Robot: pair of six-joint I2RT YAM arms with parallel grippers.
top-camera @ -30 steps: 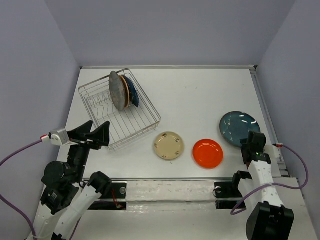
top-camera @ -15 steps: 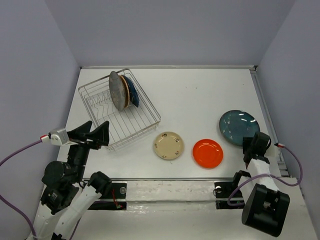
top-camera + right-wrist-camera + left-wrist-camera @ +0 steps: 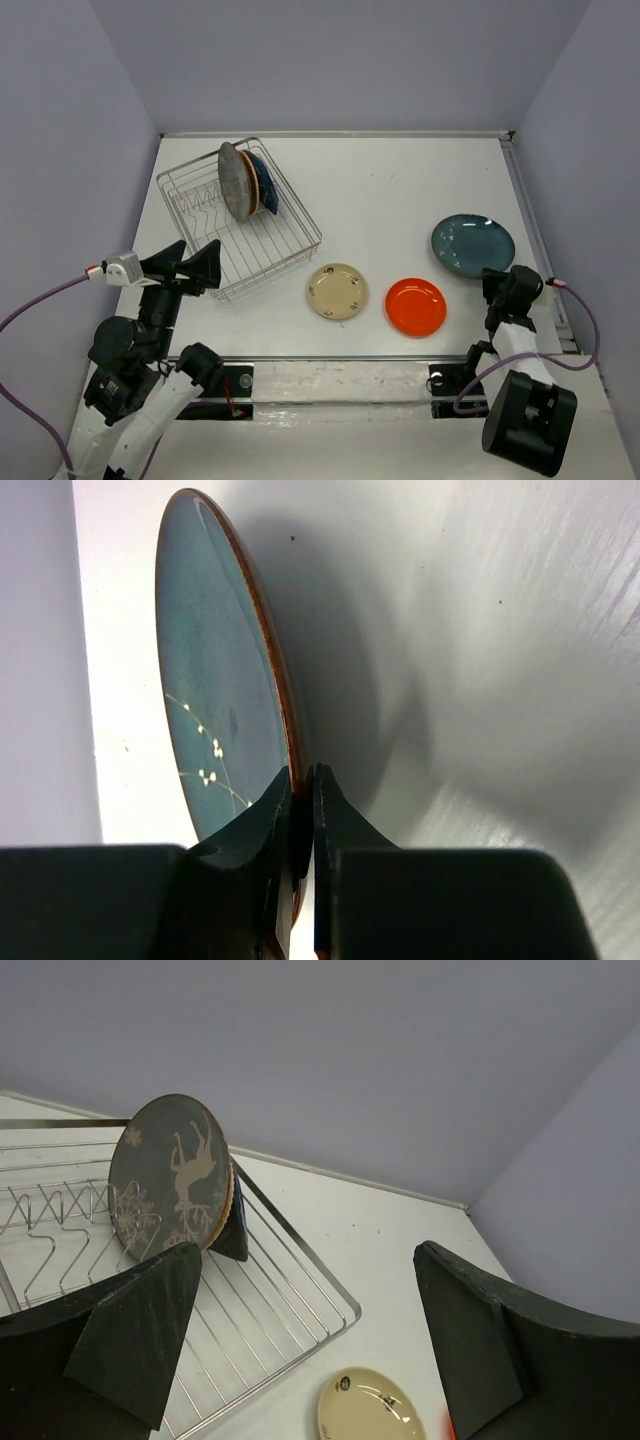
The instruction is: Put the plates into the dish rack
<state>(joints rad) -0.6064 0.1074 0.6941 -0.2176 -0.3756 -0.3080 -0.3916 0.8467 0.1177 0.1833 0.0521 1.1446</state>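
Note:
My right gripper (image 3: 500, 279) (image 3: 302, 780) is shut on the near rim of the teal plate (image 3: 473, 244) (image 3: 215, 690), one finger on top and one under it. The cream plate (image 3: 337, 291) (image 3: 372, 1412) and the orange-red plate (image 3: 416, 306) lie flat near the table's front. In the dish rack (image 3: 296, 255) (image 3: 300, 1305) three plates stand on edge: grey patterned (image 3: 233, 181) (image 3: 172, 1185), tan wooden (image 3: 250, 183) and navy blue (image 3: 266, 185). My left gripper (image 3: 193, 264) (image 3: 308, 1260) hangs open and empty over the rack's near corner.
The rack's front rows of tines (image 3: 205, 210) hold nothing. A raised ledge (image 3: 528, 215) runs along the table's right side close to the teal plate. Grey walls enclose the table on three sides.
The right gripper's jaws have closed onto the teal plate's rim, and the plate has shifted slightly away from the arm. The left arm has barely moved.

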